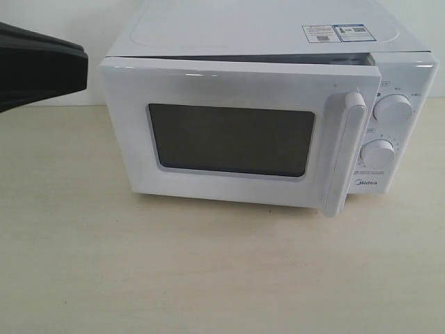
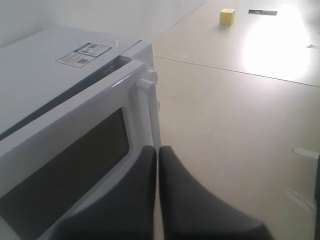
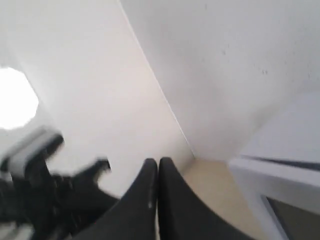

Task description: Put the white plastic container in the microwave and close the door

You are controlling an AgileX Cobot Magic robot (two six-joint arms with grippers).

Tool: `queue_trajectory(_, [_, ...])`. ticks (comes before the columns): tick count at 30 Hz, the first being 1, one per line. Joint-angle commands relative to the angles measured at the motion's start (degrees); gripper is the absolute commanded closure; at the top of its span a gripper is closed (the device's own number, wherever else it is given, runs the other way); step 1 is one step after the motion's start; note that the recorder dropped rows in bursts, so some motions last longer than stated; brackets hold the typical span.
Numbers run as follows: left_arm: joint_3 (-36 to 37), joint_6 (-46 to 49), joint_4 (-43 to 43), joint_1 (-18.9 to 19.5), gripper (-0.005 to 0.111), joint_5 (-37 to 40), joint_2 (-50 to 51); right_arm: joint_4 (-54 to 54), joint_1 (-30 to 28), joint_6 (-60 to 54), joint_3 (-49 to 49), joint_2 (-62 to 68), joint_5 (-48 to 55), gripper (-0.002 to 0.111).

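The white microwave point(image 1: 278, 28) stands on the table with its door point(image 1: 229, 83) swung almost to; a narrow gap still shows along the door's top edge point(image 2: 100, 75). The white plastic container is hidden. My left gripper point(image 2: 158, 148) is shut and empty, with its tips high above the table, well to the left of the vertical handle point(image 2: 148, 115). In the exterior view it shows as a black shape point(image 1: 82, 66) at the left edge. My right gripper point(image 3: 158, 160) is shut and empty, pointing at the wall beside a corner of the microwave point(image 3: 280, 170).
Two round dials point(image 1: 393, 109) point(image 1: 379, 153) sit to the right of the handle point(image 1: 345, 153). A small yellow cube point(image 2: 227, 16) lies far off on the pale tabletop point(image 1: 208, 278). A blurred black arm point(image 3: 45, 190) shows in the right wrist view.
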Motion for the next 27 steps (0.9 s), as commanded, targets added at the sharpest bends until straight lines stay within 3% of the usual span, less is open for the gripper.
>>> queue_trajectory(1, [0.20, -0.57, -0.32, -0.38, 0.103, 0.15, -0.22, 26.98, -0.04, -0.04, 0.32, 0.81, 13.26, 0.108])
queue_trajectory(4, [0.20, -0.57, -0.32, -0.38, 0.103, 0.15, -0.22, 43.34, -0.04, -2.44, 0.32, 0.81, 23.98, 0.108])
queue_trajectory(6, [0.20, -0.57, -0.32, -0.38, 0.103, 0.15, -0.22, 50.15, -0.04, -10.27, -0.28, 0.81, 31.74, 0.108])
queue_trajectory(12, [0.20, -0.57, -0.32, -0.38, 0.103, 0.15, -0.22, 49.17, -0.04, -57.97, -3.18, 0.99, 51.13, 0.108])
queue_trajectory(14, [0.20, -0.57, -0.32, -0.38, 0.103, 0.15, -0.22, 49.17, -0.04, -71.10, -3.18, 0.99, 57.38, 0.108])
queue_trajectory(16, [0.20, -0.57, -0.32, -0.38, 0.103, 0.15, -0.22, 49.86, 0.61, -77.13, -3.18, 1.43, 61.68, 0.108])
queue_trajectory(19, [0.20, -0.57, -0.32, -0.38, 0.103, 0.28, -0.22, 51.31, 4.08, -82.45, -3.18, 2.56, 67.25, 0.108])
queue_trajectory(22, [0.20, -0.57, -0.32, -0.38, 0.103, 0.40, -0.22, 60.47, 8.52, -92.51, -3.31, 4.66, 74.24, 0.108])
queue_trajectory(27, [0.20, -0.57, -0.75, -0.38, 0.103, 0.14, -0.22, 78.35, 19.19, -105.03, -3.31, 6.45, 73.29, 0.108])
